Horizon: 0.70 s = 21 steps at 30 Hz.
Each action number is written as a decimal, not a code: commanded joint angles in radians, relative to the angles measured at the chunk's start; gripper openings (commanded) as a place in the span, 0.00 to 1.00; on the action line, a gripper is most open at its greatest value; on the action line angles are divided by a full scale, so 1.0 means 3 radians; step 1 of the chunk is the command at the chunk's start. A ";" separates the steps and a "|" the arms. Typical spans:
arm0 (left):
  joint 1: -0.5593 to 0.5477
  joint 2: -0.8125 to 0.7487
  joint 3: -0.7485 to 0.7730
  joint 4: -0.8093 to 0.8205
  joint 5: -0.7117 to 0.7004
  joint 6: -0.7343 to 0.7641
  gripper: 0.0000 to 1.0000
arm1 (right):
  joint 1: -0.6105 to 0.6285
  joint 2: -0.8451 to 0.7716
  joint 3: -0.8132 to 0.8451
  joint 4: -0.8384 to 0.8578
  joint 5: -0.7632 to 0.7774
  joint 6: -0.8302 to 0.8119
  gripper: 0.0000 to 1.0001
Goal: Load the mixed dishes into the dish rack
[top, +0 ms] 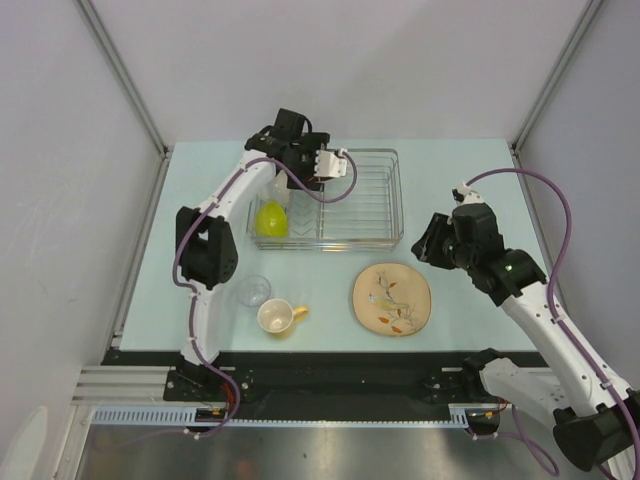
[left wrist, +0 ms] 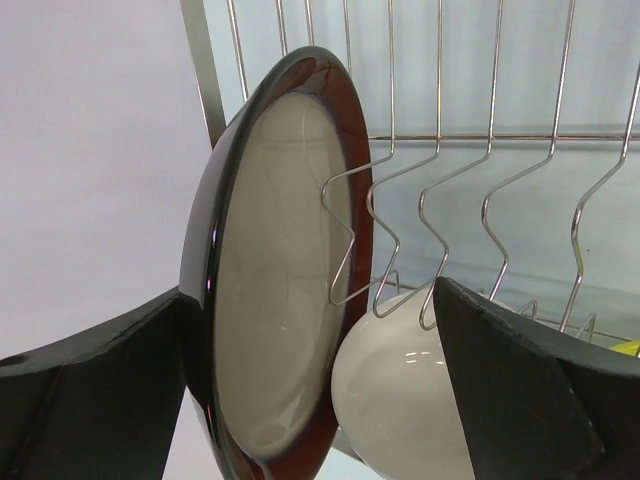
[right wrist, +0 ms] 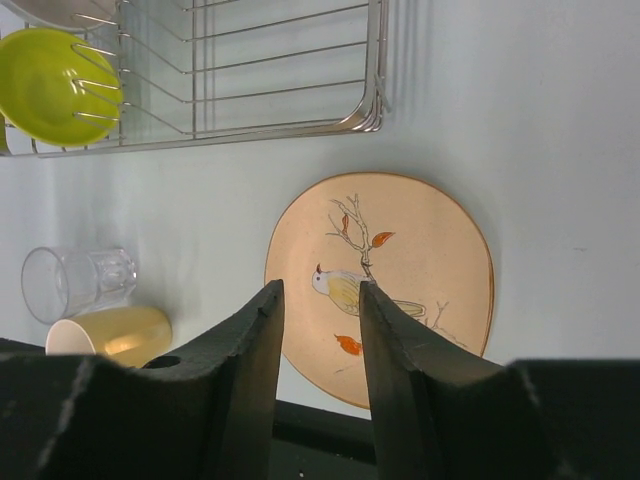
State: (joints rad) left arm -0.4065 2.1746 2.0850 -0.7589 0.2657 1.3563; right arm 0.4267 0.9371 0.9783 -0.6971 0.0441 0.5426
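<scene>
The dark-red-rimmed beige plate (left wrist: pixel 280 290) stands on edge among the wire tines of the dish rack (left wrist: pixel 490 140), next to the white bowl (left wrist: pixel 400 400). My left gripper (left wrist: pixel 310 290) is open wide around the plate, over the rack's back left (top: pixel 298 170). The lime-green bowl (top: pixel 270 220) sits in the rack (top: pixel 398 200). The cream floral plate (right wrist: pixel 400 260), tan-yellow mug (right wrist: pixel 110 335) and clear glass (right wrist: pixel 75 280) are on the table. My right gripper (right wrist: pixel 320 287) is partly open and empty above the floral plate's far edge.
The mug (top: pixel 278 316) and glass (top: pixel 253 291) stand close together near the left arm's base. The floral plate (top: pixel 391 299) lies in front of the rack's right end. Enclosure walls stand to both sides and behind.
</scene>
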 commanded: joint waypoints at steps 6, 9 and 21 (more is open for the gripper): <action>-0.0026 -0.0672 0.0055 0.0310 0.0112 -0.0206 1.00 | -0.0026 -0.0112 -0.0009 -0.0033 0.0104 -0.0019 0.58; -0.0010 -0.0857 0.0050 0.0601 0.0071 -0.0246 1.00 | -0.0042 -0.0112 -0.0004 -0.0227 0.0180 0.0072 0.61; -0.0112 -0.1557 -0.0628 0.0480 0.0152 -0.0303 1.00 | -0.0251 -0.0336 -0.0463 -0.0872 0.0314 0.0701 0.69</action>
State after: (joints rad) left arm -0.4099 1.8114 2.0190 -0.5392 0.2668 1.2819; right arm 0.3950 0.8845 0.8955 -0.8608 0.1261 0.6537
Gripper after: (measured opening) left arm 0.996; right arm 0.686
